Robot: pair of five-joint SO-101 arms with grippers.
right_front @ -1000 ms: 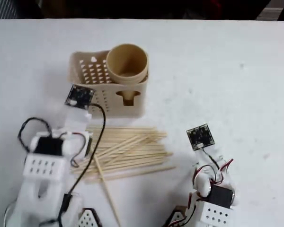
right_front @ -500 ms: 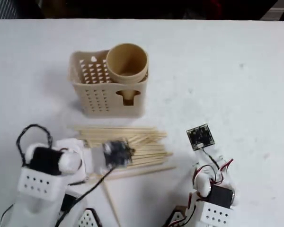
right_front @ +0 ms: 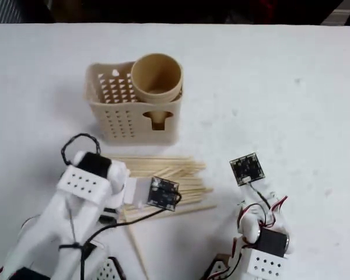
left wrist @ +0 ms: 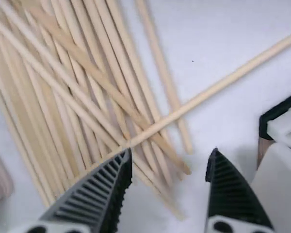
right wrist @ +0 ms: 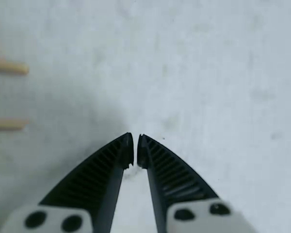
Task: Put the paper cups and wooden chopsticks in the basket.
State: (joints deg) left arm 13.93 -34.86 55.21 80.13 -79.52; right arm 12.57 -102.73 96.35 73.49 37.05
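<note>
Hovering wide open, left tool (left wrist: 169, 154) over chopsticks (left wrist: 87, 97), 6 o'clock of basket (right_front: 122, 125). Right tool (right wrist: 135, 138) pinched closed, empty, above desk (right wrist: 208, 73).

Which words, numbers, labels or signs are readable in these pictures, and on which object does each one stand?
None can be read.
The basket, the paper cup and the chopsticks carry no print.
The circuit board on the left arm and the one on the right arm show pale specks, too small to read.

Left gripper (left wrist: 169, 156) angled downward, jaws spread wide apart, right gripper (right wrist: 135, 143) pointing down, tips pressed together, fully closed
</note>
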